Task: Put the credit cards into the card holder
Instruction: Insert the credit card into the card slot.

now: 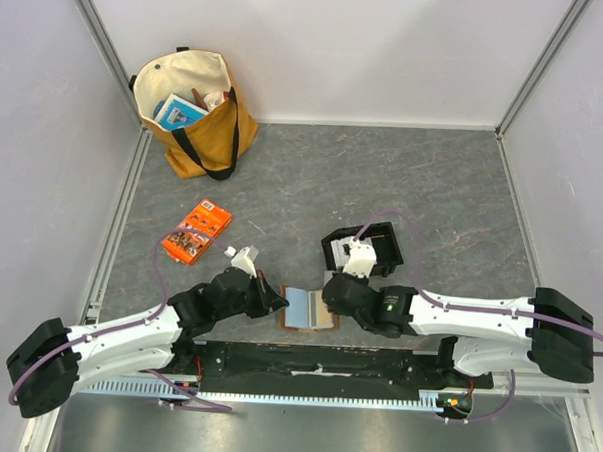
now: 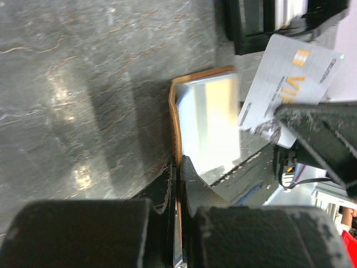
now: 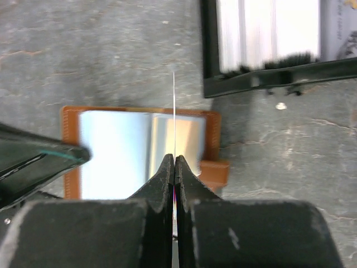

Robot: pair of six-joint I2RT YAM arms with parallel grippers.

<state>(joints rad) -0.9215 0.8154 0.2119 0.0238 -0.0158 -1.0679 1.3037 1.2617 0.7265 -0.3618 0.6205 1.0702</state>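
Right gripper (image 3: 174, 162): your jaws are pinched together on one credit card (image 2: 284, 78), which shows edge-on as a thin line in the right wrist view.
Left gripper (image 2: 178, 164): you have it clamped on the brown rim of the card holder (image 3: 117, 151), on its left side.
Card holder: it lies open and flat on the table (image 1: 434, 182) near the arm bases, between your two grippers. Its pale inner pockets face up, and its clasp tab (image 3: 215, 170) sticks out on the right gripper's side.
Credit card: pale grey with orange lettering, held over the holder's right half. You cannot tell whether it touches a pocket.
Black tray (image 3: 262, 84): just beyond the holder, with spare credit cards (image 3: 268, 33) standing in it.
Orange packet (image 1: 196, 231): flat on the table, well to the left.
Tote bag (image 1: 201, 132): in the far left corner, mouth open.
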